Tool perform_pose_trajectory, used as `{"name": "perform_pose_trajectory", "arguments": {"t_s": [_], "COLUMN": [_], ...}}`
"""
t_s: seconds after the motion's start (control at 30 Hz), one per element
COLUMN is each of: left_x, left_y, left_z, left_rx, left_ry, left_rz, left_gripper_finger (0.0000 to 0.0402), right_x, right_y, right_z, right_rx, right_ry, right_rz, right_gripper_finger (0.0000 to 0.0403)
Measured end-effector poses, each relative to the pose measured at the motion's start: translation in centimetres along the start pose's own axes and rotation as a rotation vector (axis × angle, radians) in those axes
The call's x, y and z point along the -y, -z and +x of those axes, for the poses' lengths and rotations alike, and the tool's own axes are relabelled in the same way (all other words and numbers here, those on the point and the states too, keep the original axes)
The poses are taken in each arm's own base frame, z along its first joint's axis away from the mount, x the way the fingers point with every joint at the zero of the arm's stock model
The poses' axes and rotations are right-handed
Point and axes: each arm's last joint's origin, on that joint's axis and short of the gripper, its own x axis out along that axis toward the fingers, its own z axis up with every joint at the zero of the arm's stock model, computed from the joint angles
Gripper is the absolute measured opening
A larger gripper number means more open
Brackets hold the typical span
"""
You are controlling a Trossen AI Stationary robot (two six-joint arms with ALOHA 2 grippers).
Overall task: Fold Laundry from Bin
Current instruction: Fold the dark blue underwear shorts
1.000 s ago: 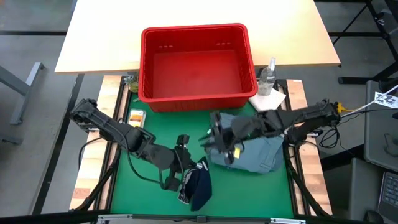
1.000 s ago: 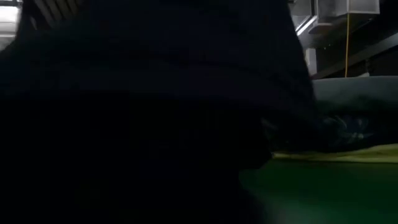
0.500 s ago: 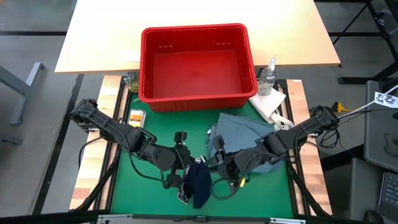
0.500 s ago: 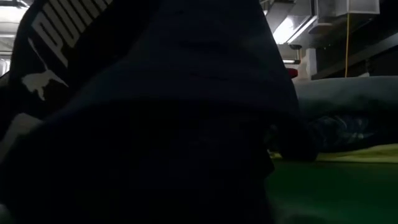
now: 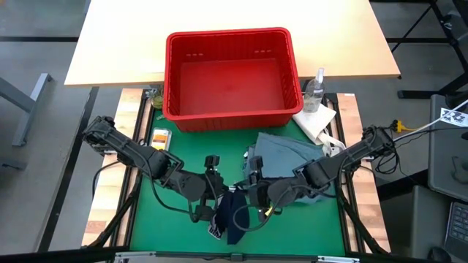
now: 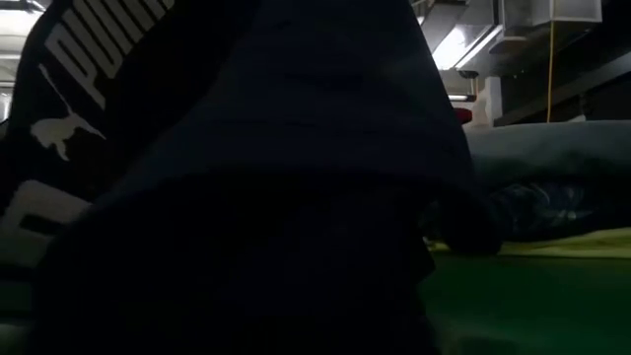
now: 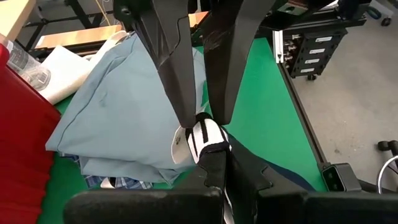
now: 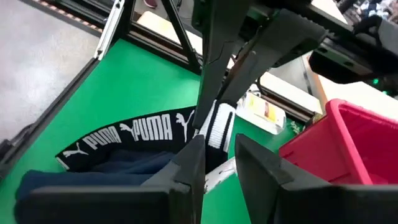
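Low centre of the high view: left gripper (image 5: 216, 207) pinches the dark navy soft garment (image 5: 232, 218) by its waistband, right gripper is still open around it; uneven pulling could slip that thin hold.

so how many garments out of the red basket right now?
3 visible: dark navy garment on the green mat between both grippers; folded grey-blue garment at right; plaid shirt beneath it. More may be hidden underneath.

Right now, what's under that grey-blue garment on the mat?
A blue-white plaid shirt peeks out beneath the grey-blue garment, and the low view shows a yellow garment at the bottom of the pile. Anything else beneath is covered.
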Motion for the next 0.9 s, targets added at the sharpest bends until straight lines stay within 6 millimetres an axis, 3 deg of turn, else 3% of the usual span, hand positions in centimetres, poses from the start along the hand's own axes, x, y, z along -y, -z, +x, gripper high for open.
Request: {"name": "perform_pose_trajectory", "arguments": {"t_s": [0.33, 0.5, 0.6, 0.9], "left_x": [0.02, 0.03, 0.03, -0.04], "left_y": [-0.04, -0.08, -0.07, -0.12], "left_z": [0.01, 0.01, 0.01, -0.03], "left_rx": [0.004, 0.008, 0.007, 0.011], "left_ry": [0.004, 0.005, 0.004, 0.001], "left_rz": [0.006, 0.006, 0.008, 0.007], "left_gripper_finger": [0.0, 0.0002, 0.001, 0.0058], "right_x": [-0.43, -0.23, -0.22, -0.05], "right_y": [0.22, 0.28, 0.29, 0.0], "right_z": [0.8, 0.91, 0.92, 0.81], "right_rx": [-0.011, -0.016, -0.016, 0.009], "right_ry": [-0.021, -0.007, -0.007, 0.025], "right_rz": [0.033, 0.035, 0.032, 0.039], "right_gripper_finger": [0.0087, 0.0047, 0.001, 0.0005]}}
